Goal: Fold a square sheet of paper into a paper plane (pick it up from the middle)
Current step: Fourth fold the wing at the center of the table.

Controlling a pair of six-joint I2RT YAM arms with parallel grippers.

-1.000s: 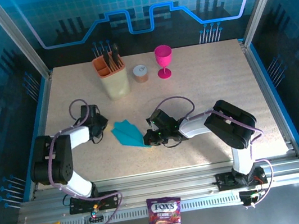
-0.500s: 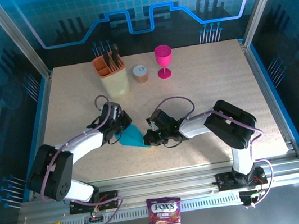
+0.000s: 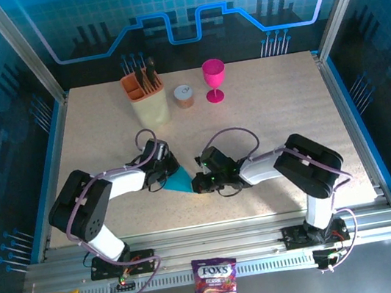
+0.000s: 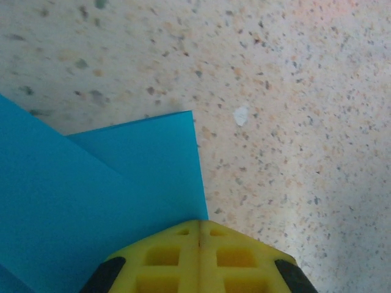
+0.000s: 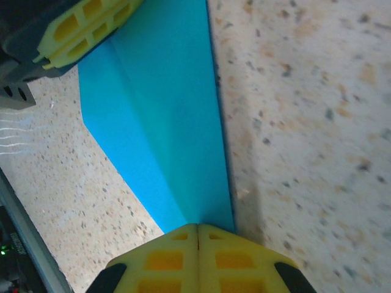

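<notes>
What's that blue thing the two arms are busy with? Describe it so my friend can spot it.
On the speckled beige table, look toward the near edge, where the left gripper and right gripper almost meet. Between them lies the folded paper: flat, wedge-shaped, and the only bright cyan thing on the tabletop.

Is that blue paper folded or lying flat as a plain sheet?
Folded. The paper shows a long crease and overlapping layers, narrowing to a point.

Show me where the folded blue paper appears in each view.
Top external: the folded blue paper lies mid-picture, between the left gripper and the right gripper.
Left wrist: it fills the lower left, reaching under the left gripper.
Right wrist: it runs from top centre down to the right gripper.
Shared landmark: the left gripper, top left in the right wrist view.
</notes>
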